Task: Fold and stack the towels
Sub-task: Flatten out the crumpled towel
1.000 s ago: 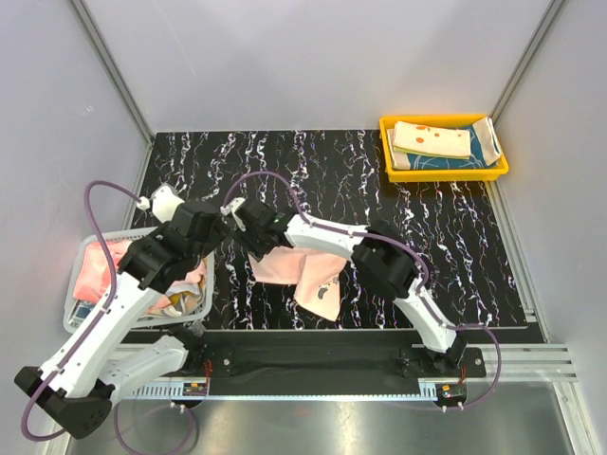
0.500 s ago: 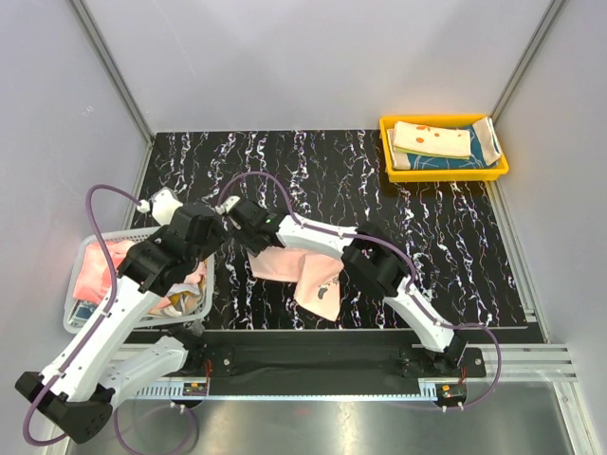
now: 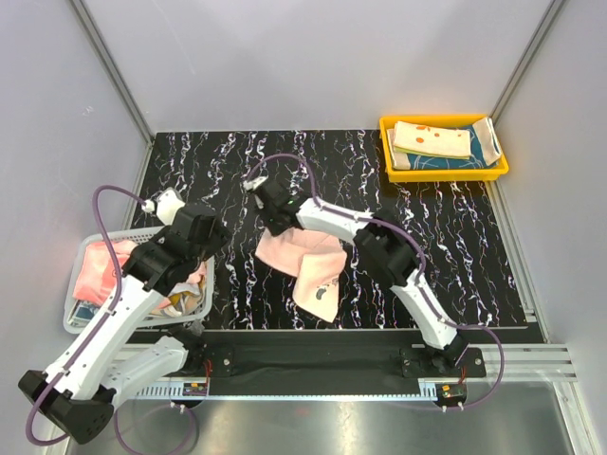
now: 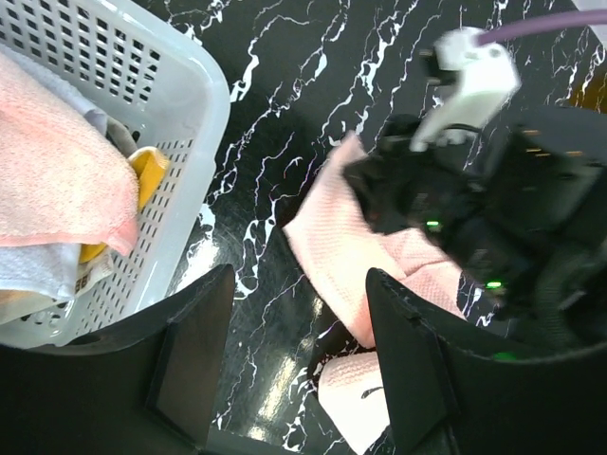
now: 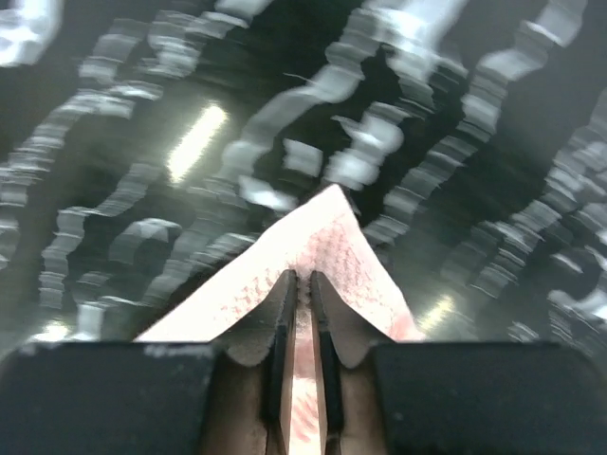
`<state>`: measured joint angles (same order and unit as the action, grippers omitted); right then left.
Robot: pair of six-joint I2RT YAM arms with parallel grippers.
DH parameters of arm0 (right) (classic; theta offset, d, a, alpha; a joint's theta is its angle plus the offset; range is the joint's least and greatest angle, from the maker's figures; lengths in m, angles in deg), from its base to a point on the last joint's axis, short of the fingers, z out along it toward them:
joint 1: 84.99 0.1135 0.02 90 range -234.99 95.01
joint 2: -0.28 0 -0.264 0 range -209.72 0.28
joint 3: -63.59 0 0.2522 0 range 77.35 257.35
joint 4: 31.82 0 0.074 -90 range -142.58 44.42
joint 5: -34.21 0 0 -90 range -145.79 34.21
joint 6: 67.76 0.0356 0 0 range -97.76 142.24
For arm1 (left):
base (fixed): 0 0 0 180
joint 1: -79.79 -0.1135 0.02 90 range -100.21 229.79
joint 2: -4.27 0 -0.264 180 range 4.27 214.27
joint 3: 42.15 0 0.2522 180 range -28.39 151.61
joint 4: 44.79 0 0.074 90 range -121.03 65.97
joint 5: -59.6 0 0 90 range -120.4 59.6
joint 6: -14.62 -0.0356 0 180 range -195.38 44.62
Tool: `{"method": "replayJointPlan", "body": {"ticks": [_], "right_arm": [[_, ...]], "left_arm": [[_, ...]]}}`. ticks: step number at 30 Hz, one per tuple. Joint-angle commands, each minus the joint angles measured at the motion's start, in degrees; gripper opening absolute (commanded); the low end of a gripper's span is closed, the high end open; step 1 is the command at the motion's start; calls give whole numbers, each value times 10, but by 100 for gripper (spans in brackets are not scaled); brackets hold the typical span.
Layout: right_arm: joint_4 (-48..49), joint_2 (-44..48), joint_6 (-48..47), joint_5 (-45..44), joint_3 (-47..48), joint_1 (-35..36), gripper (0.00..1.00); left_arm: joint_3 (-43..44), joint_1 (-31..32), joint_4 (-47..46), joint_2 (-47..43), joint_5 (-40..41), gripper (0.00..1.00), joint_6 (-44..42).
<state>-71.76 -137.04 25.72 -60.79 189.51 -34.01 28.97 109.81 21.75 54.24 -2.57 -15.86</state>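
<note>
1. Top view: a pink towel (image 3: 305,267) lies rumpled on the worktop (image 3: 436,246), near the middle of its near edge. The right gripper (image 3: 277,227) sits at the towel's far left corner, probably to draw it out and spread the cloth flat for folding. The left gripper (image 3: 211,239) hovers near the left edge, beside the basket (image 3: 70,320) of unfolded towels (image 3: 95,270). Folded towels (image 3: 432,140) are stacked in the tray (image 3: 446,174) at the far right corner, which looks like the goal pile.
2. Left wrist: the jaws stand wide apart with nothing between them. They point at the towel's left side, likely ready to take a second corner.
3. Right wrist: the jaws are pinched tight on the towel's pointed corner, and the cloth fans out just past the tips.
</note>
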Motion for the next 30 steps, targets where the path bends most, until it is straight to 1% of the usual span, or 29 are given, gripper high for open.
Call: {"method": "replayJointPlan", "body": {"ticks": [1, 3, 4, 5, 7, 9, 11, 12, 14, 15, 18, 20, 25, 30], "right_arm": [[19, 75, 35, 18, -56, -42, 19], [24, 100, 44, 5, -83, -53, 19], [20, 103, 48, -23, -87, -57, 18], [17, 110, 51, -31, -91, -66, 17], [31, 119, 60, -31, -111, -75, 18], [34, 125, 69, -36, -113, -84, 18], [26, 123, 75, -61, -106, -89, 18], [24, 123, 78, -67, -104, -90, 25], [29, 131, 82, -76, -110, -92, 34], [41, 136, 83, -80, -122, -94, 41], [41, 143, 86, -83, -126, -101, 51], [42, 137, 84, -83, -124, -106, 52], [62, 116, 73, -23, -111, -118, 58], [53, 87, 70, 7, -77, -118, 58]], "left_arm": [[-17, -5, -53, 9, -24, 61, -18], [-27, -5, -65, 23, -38, 61, -21], [-30, -6, -74, 28, -42, 61, -23], [-30, -7, -79, 34, -51, 61, -27], [-37, -8, -97, 52, -60, 61, -32], [-43, -8, -113, 78, -73, 61, -31], [-47, -8, -143, 106, -90, 62, -32], [-47, -8, -154, 120, -99, 62, -35], [-44, -8, -184, 167, -124, 62, -38], [-41, -8, -201, 195, -131, 62, -38], [-31, -8, -218, 227, -154, 61, -39], [-24, -8, -227, 244, -161, 61, -38], [-27, -8, -232, 250, -150, 62, -39], [-36, -9, -238, 255, -151, 62, -37]]}}
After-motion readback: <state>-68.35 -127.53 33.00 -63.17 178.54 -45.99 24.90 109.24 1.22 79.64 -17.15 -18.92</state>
